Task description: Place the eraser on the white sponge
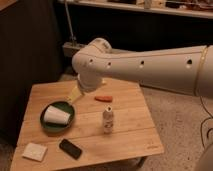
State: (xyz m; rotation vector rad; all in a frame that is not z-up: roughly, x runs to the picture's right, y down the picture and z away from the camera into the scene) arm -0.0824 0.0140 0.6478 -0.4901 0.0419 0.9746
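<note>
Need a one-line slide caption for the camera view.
Gripper hovers over the plate's far edge; eraser and sponge lie apart at the table's front.

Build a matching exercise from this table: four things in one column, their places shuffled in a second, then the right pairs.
1. white cup
2. white sponge
3. black eraser
4. gripper

A. at the table's corner nearest the picture's lower left
B. over the far rim of the green plate
C. on the green plate
D. on the bare wood, just right of the sponge

Pairs: 1-C, 2-A, 3-D, 4-B.
</note>
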